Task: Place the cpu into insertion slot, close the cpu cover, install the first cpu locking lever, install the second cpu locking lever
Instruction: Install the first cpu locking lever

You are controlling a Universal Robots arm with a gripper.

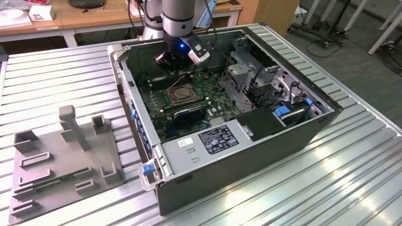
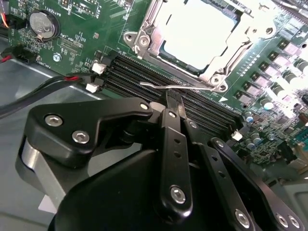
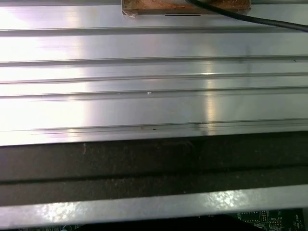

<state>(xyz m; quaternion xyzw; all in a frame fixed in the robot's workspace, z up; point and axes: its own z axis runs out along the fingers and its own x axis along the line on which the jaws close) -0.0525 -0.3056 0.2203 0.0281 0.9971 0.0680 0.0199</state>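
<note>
The cpu lies flat in the insertion slot on the green board inside the open computer case. The cpu cover, a silvery frame, lies down over it around its edges. A thin wire locking lever runs along the socket's side nearest the memory slots. My gripper is just above the socket in the exterior view. Its black fingers are together, and their tips are at the lever's hooked end. Whether the tips touch the wire is unclear.
Long black memory slots lie between the gripper and the socket. A coin battery and red-black cables sit nearby. The case wall and ribbed metal table surround it. A grey fixture plate lies at the exterior view's left.
</note>
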